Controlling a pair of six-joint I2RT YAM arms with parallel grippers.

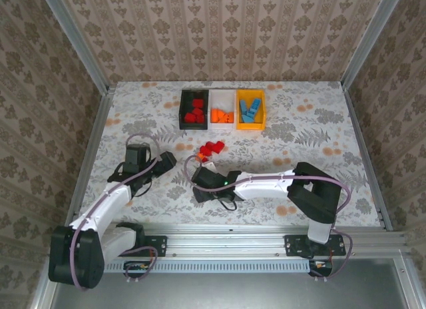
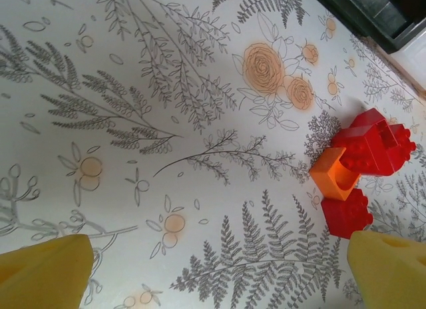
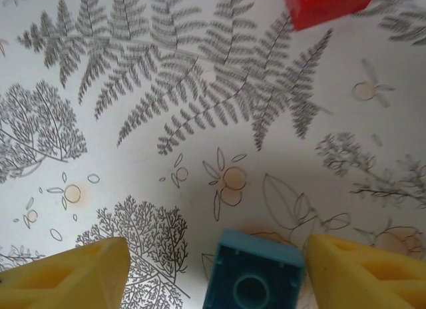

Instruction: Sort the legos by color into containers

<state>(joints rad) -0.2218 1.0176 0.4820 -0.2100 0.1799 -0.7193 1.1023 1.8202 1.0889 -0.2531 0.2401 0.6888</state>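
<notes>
Where the top camera looks down, three containers sit side by side at the far middle of the counter (image 1: 299, 122): black bin (image 1: 193, 126) with red legos (image 1: 195, 116); white bin (image 1: 223, 98) with orange legos (image 1: 221, 115); orange-yellow bin (image 1: 251, 126) with blue legos (image 1: 249, 110); loose red pile (image 1: 213, 148) lies nearer the arms, apart from the bins.

Left wrist: left pincer (image 2: 216, 272) jaws apart, nothing between; closer look at the pile gives several red bricks plus one orange brick (image 2: 336, 179) touching them; black bin corner top right.

Right wrist: right pincer (image 3: 216, 272) jaws apart, not clamped; blue brick (image 3: 253, 276) on the counter between the fingers, close against the right one, gap on the left; red brick (image 3: 326, 6) at the top edge.
</notes>
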